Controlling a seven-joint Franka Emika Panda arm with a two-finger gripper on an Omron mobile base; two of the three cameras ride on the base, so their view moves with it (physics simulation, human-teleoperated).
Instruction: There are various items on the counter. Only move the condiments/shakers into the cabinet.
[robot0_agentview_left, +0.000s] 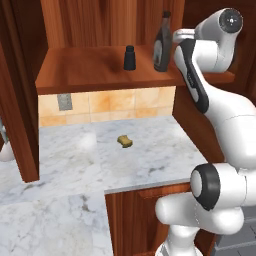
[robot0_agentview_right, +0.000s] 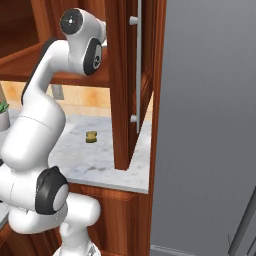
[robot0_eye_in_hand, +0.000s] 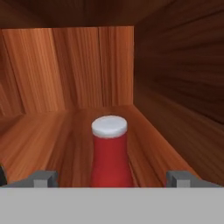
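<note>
A small red bottle with a white cap stands upright on the cabinet shelf. It sits between the two finger tips of my gripper, which is open, with a gap on each side of the bottle. On the same shelf board, further left, stand the tall dark brown bottle and the small black shaker. My arm reaches into the cabinet to the right of the brown bottle. The yellow-brown spongy lump lies on the marble counter, and it is also in the right base view.
The cabinet's right wall runs close beside the red bottle. An open cabinet door with a long handle hangs over the counter's right end. A wooden upright stands on the left. A wall outlet sits in the tiled wall.
</note>
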